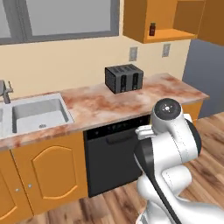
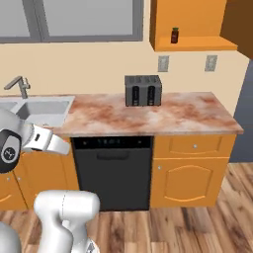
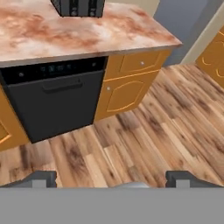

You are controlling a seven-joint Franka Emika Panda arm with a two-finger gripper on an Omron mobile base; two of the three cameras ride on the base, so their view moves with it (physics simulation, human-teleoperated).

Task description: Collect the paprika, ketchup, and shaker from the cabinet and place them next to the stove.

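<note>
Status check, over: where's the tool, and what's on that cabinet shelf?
Tool open, empty, over wood floor. One small dark jar on orange wall cabinet shelf, untouched. Black toaster on marble counter below.

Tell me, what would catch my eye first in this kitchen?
Probably the big white robot arm folded up in the foreground, its hand open and empty above the wooden floor. Behind it runs a pinkish marble counter with a dark toaster on it, over a black dishwasher. High on the wall, a small dark bottle stands alone in the open orange cabinet.
</note>
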